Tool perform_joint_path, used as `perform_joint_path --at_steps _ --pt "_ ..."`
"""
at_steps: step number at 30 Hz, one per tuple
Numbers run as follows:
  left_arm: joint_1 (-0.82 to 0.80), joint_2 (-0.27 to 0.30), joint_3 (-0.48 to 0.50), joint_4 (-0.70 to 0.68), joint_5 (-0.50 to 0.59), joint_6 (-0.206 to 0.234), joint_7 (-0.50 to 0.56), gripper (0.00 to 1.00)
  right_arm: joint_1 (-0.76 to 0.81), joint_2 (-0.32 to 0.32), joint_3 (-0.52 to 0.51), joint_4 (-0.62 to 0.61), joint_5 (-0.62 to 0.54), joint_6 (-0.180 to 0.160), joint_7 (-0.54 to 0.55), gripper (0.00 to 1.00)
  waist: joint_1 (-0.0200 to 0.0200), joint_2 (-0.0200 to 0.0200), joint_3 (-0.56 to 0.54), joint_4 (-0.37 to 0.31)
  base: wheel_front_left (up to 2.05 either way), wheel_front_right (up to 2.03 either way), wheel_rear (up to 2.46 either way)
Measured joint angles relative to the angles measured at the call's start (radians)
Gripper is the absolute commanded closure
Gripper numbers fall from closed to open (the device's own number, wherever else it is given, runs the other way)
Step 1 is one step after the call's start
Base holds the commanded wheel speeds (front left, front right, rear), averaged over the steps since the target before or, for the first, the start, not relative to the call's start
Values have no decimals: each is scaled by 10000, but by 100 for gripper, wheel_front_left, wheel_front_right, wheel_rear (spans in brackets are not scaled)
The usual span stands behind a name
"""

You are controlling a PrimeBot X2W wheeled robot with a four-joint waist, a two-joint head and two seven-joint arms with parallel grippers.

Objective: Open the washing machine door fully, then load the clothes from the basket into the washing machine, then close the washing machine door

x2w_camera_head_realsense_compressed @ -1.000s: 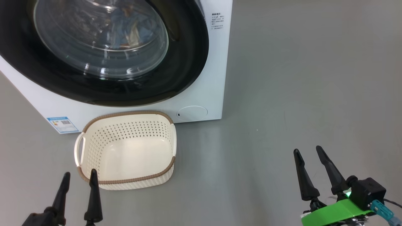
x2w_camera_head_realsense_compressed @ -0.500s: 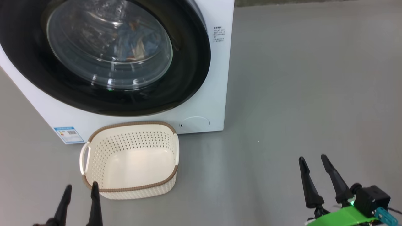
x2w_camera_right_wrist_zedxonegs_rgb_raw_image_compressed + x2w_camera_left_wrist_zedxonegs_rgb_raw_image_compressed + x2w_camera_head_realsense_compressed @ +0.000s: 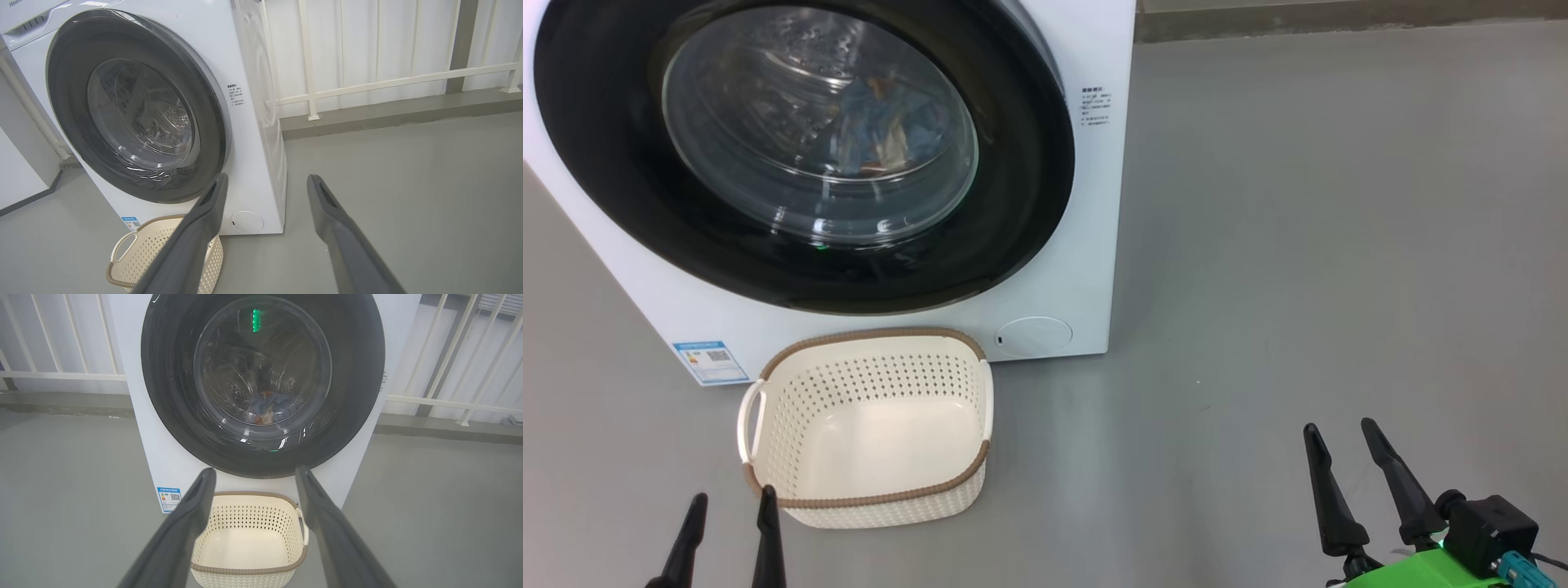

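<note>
In the head view, the washing machine (image 3: 1062,269) is filling the upper left of the frame, and its door (image 3: 805,151) is sitting closed against the front. The clothes (image 3: 882,122) are lying inside the drum, showing blue through the glass. The basket (image 3: 882,500) is standing empty on the floor (image 3: 1298,245) just below the door, left of centre. The left gripper (image 3: 732,498) is hovering at the lower left, its tips near the basket's front corner. The right gripper (image 3: 1339,426) is hanging at the lower right, well apart from everything. Both are standing wide open and holding nothing.

The left wrist view is facing the door head-on, framing the basket between its fingers (image 3: 192,506) and showing the clothes low in the drum. The right wrist view is adding the machine's side panel and a white railing (image 3: 367,83) behind it.
</note>
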Motion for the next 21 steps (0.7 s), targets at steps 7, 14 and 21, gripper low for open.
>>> perform_joint_path --at_steps 7,14,21 --pt "0 0 44 -2 42 0 0 0 58 4 -81 4 -61 0 0 0 0 0 27 135 0 0 0" --pt "0 0 67 -6 44 0 0 0 102 6 -219 8 -61 0 0 0 0 1 110 222 0 0 0" --pt "0 0 75 -12 42 0 0 0 102 8 -234 19 -61 0 0 0 0 0 179 207 0 0 0"
